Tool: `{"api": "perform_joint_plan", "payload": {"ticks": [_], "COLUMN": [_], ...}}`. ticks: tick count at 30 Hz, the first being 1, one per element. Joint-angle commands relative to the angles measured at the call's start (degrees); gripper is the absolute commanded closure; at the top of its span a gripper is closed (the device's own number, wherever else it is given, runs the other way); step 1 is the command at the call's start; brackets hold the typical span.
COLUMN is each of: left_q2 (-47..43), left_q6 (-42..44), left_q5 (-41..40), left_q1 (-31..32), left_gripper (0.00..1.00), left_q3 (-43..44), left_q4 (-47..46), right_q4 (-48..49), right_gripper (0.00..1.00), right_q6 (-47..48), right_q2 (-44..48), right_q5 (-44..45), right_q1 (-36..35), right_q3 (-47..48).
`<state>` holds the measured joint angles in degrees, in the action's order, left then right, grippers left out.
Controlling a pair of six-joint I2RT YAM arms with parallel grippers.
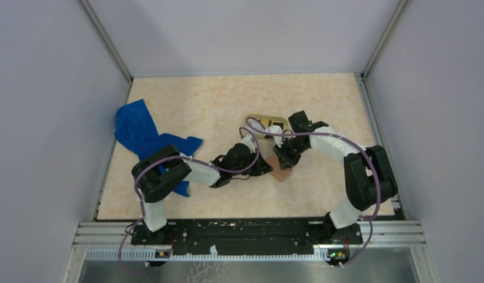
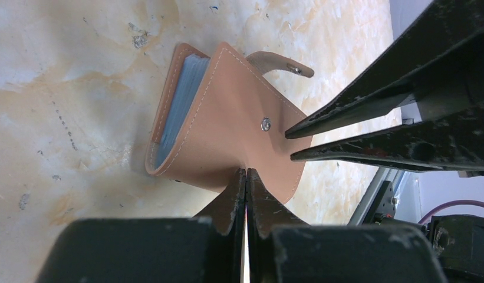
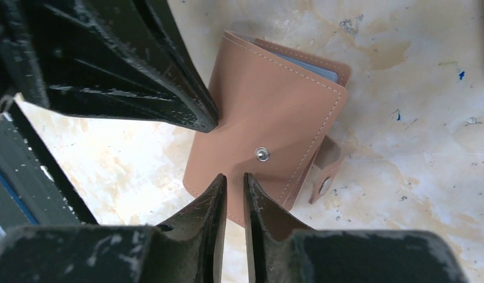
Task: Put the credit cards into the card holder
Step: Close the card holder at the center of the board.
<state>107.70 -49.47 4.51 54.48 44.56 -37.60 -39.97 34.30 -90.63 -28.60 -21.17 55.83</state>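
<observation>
Left end effector (image 2: 246, 172) seemingly presses on the snap-buttoned card holder (image 2: 227, 118).

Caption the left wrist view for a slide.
The left fingers press on the cover near the edge of the card holder; the right fingers, slightly parted, reach its side.

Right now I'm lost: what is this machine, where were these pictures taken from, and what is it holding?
Two black-and-white robot arms bolted to a marbled beige table each end in a two-finger gripper. One picture looks down from above; the others come from wrist cameras. On the table lie a crumpled blue cloth, an oval tan tray and a tan leather card holder. The left gripper presses on it near its edge; the right gripper, slightly open, holds nothing.
</observation>
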Motion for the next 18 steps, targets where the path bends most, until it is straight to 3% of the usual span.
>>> {"api": "perform_joint_plan", "payload": {"ticks": [1,5,9,12,18], "left_q2": [1.4,1.5,1.6,1.6,1.7], "left_q6": [0.6,0.9,0.9,0.9,0.9], "left_q5": [-0.1,0.1,0.1,0.1,0.3], "left_q1": [-0.1,-0.1,-0.2,-0.2,-0.2], "left_gripper": [0.97,0.97,0.97,0.97,0.97], "left_q3": [0.4,0.5,0.7,1.0,1.2], "left_q4": [0.5,0.5,0.9,1.0,1.0], "right_q4": [-1.5,-1.3,5.6,6.6,6.3], "right_gripper": [0.82,0.72,0.55,0.53,0.52], "right_q6": [0.4,-0.2,-5.5,-6.8,-7.1], "right_q2": [4.5,8.6,11.6,9.1,3.9], "right_q5": [-7.1,-13.8,-8.7,-4.2,-5.6], "right_q1": [2.1,6.8,9.0,9.3,9.4], "right_q3": [1.3,2.2,-0.6,-0.3,1.7]}}
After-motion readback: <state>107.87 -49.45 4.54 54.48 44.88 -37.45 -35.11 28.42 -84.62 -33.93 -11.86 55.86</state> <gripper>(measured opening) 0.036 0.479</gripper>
